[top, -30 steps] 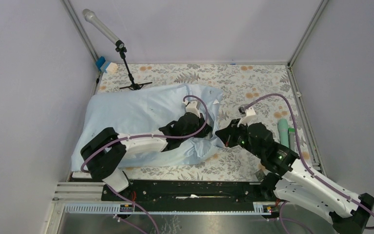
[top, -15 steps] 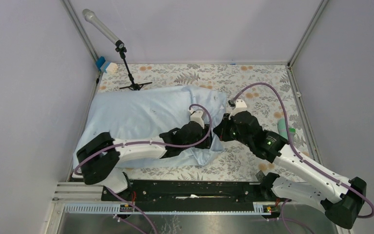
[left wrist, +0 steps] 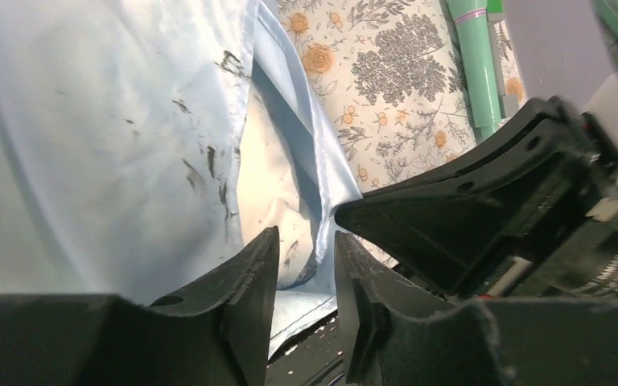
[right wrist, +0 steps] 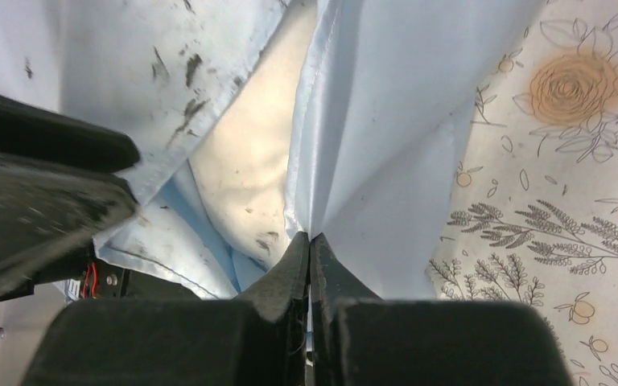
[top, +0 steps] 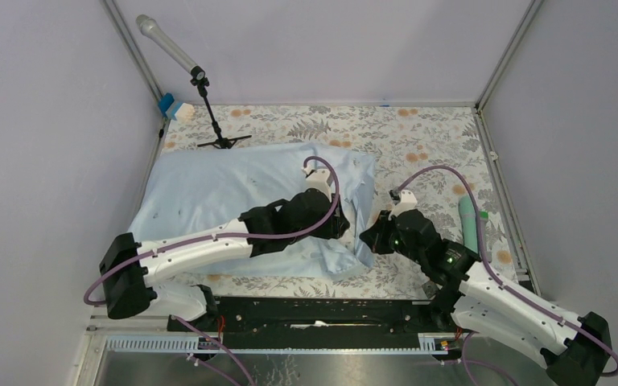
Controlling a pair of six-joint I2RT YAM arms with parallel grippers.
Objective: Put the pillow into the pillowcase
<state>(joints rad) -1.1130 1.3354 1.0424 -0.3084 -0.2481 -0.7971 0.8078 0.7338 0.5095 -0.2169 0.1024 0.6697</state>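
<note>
The light-blue pillowcase (top: 225,189) lies on the left half of the table with the cream pillow inside it. The pillow shows only at the open right end, in the left wrist view (left wrist: 267,189) and in the right wrist view (right wrist: 249,161). My left gripper (top: 343,226) reaches over the pillowcase to that opening. Its jaws (left wrist: 306,245) stand apart with nothing between them. My right gripper (top: 370,238) is just right of it, shut (right wrist: 311,241) on the pillowcase's (right wrist: 386,121) opening edge.
A microphone stand (top: 203,90) stands at the back left beside a small blue and white item (top: 174,107). A green cylinder (top: 468,219) lies at the right edge; it also shows in the left wrist view (left wrist: 475,64). The floral tablecloth (top: 418,137) covers the table. A black rail (top: 314,310) runs along the front.
My left arm has raised its gripper at the opening. My right gripper moved in toward the pillowcase, then back toward the front, holding the cloth edge.
</note>
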